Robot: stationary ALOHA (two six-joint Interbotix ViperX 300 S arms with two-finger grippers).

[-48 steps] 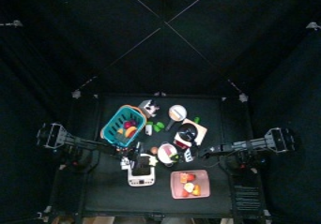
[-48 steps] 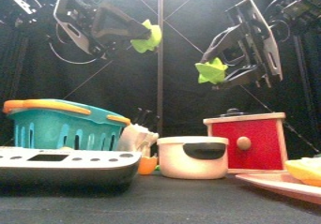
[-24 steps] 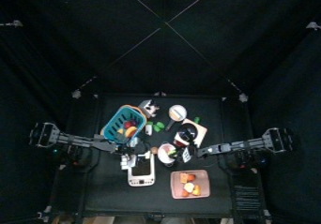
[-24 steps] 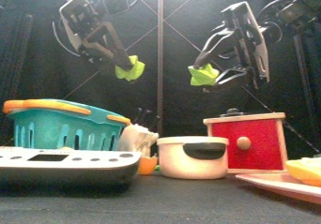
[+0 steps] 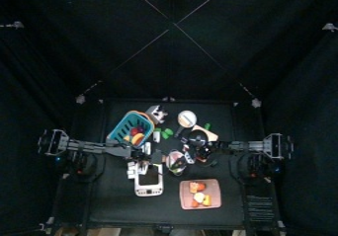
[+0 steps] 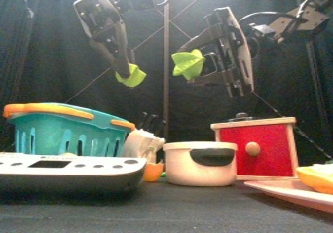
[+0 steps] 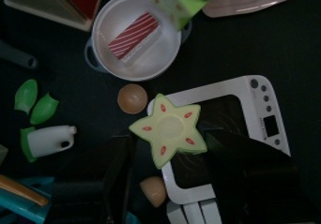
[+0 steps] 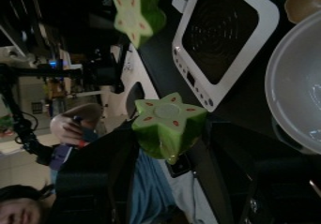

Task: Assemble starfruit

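Note:
The starfruit is in two yellow-green star-shaped pieces, both held in the air above the table. My left gripper is shut on one piece, whose star face shows between the jaws in the left wrist view. My right gripper is shut on the other piece, seen close up in the right wrist view. In the front view the two pieces hang a short gap apart without touching. The right wrist view also shows the left arm's piece further off.
Below stand a blue basket, a white toy induction cooker, a white bowl, a red box and a pink plate. Green toy pieces lie by the basket. A person shows beyond the curtains.
The left gripper has come down and turned with its piece. The right gripper has moved left and up with its piece. The two pieces now hang closer together.

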